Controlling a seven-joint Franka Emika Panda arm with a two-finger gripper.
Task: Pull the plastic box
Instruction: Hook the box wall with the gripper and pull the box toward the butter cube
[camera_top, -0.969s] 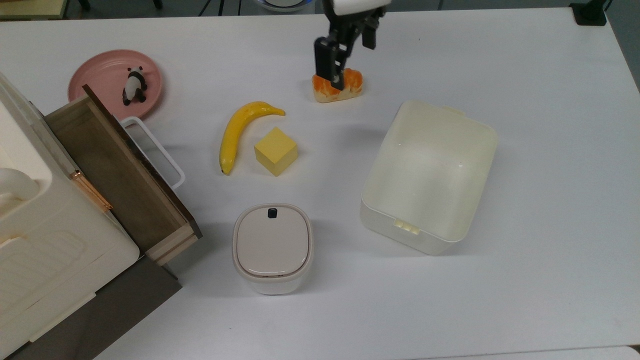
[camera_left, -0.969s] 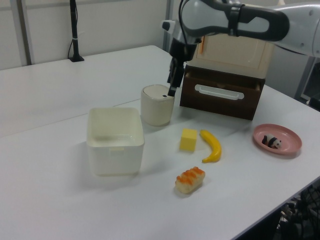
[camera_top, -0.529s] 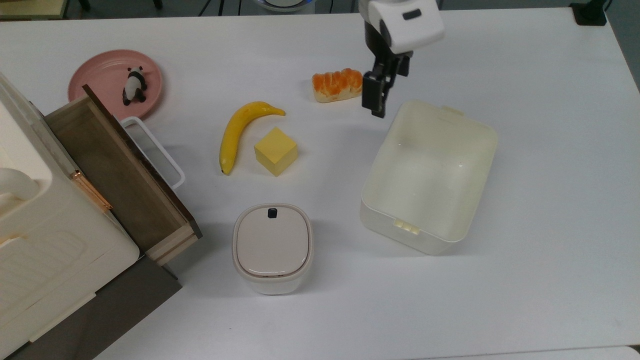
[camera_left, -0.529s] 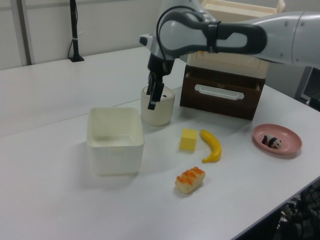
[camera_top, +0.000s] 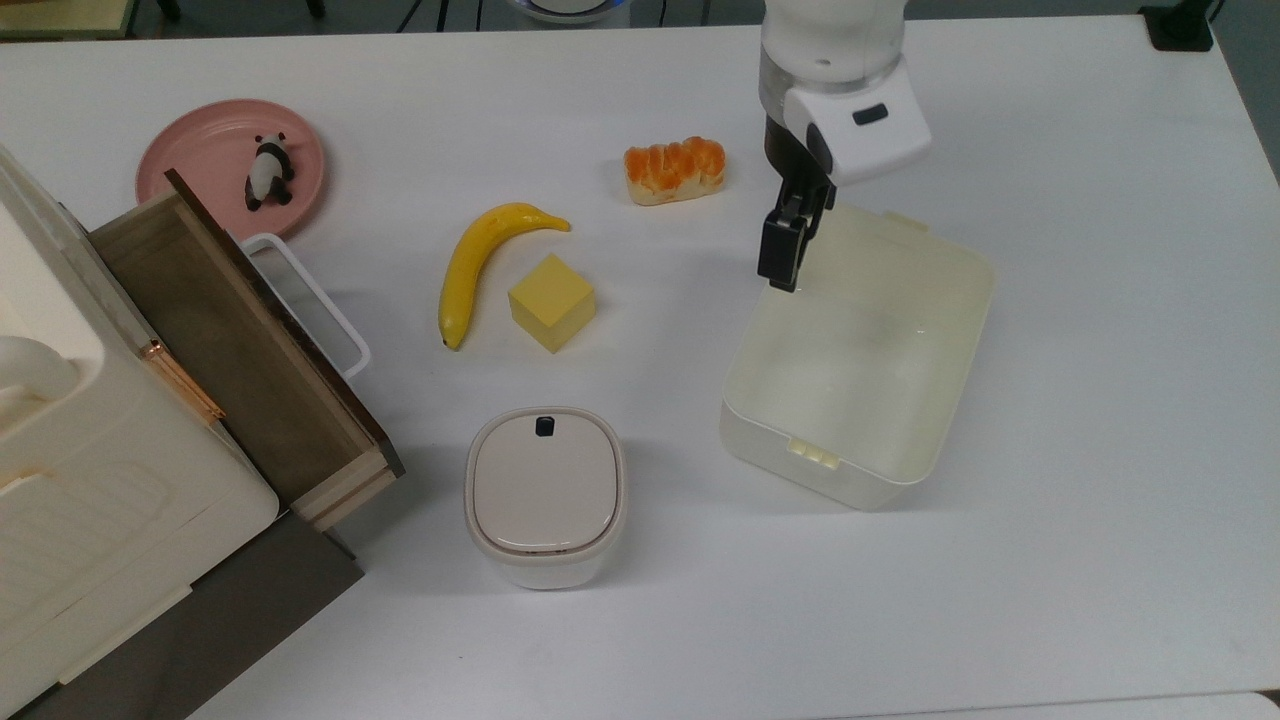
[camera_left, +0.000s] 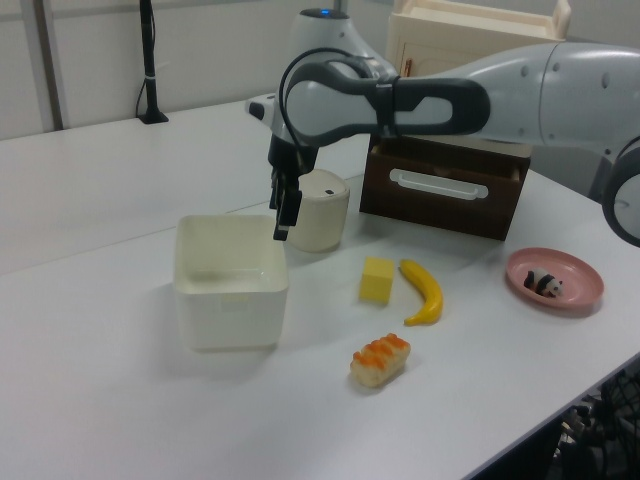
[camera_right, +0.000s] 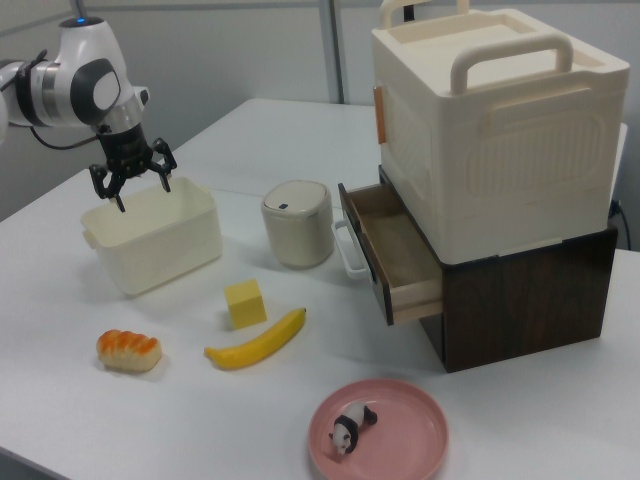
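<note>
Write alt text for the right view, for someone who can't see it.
A white robot arm holds its open claw just above the rim of a cream plastic box on a white table. Nearby lie a bread roll, a banana, a yellow cube and a lidded bin.

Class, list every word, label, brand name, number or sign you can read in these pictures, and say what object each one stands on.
None: no readable text on any object.
plastic box: plain cream, no label.
white bin: a black button, no lettering.
cabinet: no wording.
tool: no marking to read.
banana, yellow cube, bread and pink plate: unmarked.
</note>
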